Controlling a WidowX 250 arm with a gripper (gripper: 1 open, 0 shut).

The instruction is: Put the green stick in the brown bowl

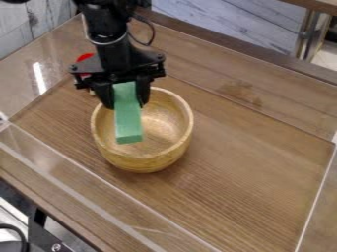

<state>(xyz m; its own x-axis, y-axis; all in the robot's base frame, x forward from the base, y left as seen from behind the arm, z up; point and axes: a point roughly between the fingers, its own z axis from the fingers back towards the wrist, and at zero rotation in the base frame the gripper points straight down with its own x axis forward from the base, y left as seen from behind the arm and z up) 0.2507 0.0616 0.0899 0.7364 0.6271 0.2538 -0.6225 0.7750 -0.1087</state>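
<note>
1. Green stick (pixel 128 119): it hangs upright below the fingers of the gripper (pixel 120 86), which look closed on its upper end, and its long free part reaches down over the brown bowl (pixel 175 143), which lies directly beneath the fingers.
2. Missing the opening is, I judge, the main risk. The stick appears toward the left of the bowl in the view, so a release off-centre could land it on the wall. Whether its lower end is above the bowl's floor or touching it, I cannot tell.
3. The stick may tip after release. It hangs by one end and looks long for the bowl, so it could fall across the rim and lie propped there, or topple out on the side where the fingers let go.
4. Lowering too far could press the lower end against the wood, twisting the stick in the grip or pushing the bowl along the table (pixel 250 148).
5. The wide gripper body could knock the rim at the bowl's far side, just under the fingers, if the arm comes down before centring.
6. A red toy (pixel 87 59) sits behind and beside the fingers; a sideways swing that way might bump it.
</note>
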